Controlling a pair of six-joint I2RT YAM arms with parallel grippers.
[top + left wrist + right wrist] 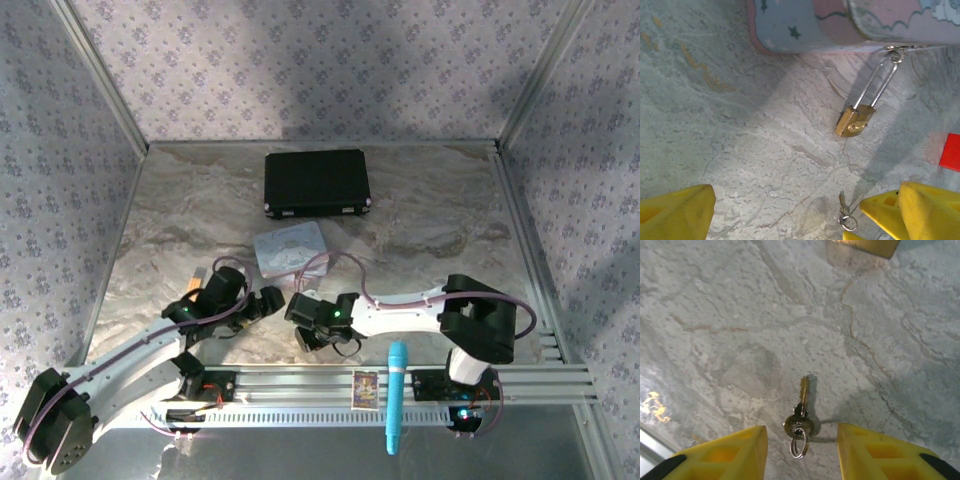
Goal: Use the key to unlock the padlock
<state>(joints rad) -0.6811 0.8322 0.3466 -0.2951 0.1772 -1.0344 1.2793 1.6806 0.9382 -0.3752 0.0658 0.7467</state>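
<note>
The small silvery key (801,412) with its ring lies flat on the marble, blade pointing away. My right gripper (802,447) stands open astride it, a yellow finger (725,452) on each side with a gap to the key on both. The brass padlock (855,121) lies on the marble, its long thin shackle (879,82) hooked through the pastel tin's latch. My left gripper (805,215) is open and holds nothing, hovering just short of the padlock. The key (844,210) also lies low in the left wrist view, flanked by the right gripper's fingertips (880,205).
The pastel tin (290,248) sits mid-table with a black case (317,182) behind it. A red block (951,152) lies right of the padlock and an orange stick (194,284) left of the left arm. A blue tube (396,395) rests across the front rail.
</note>
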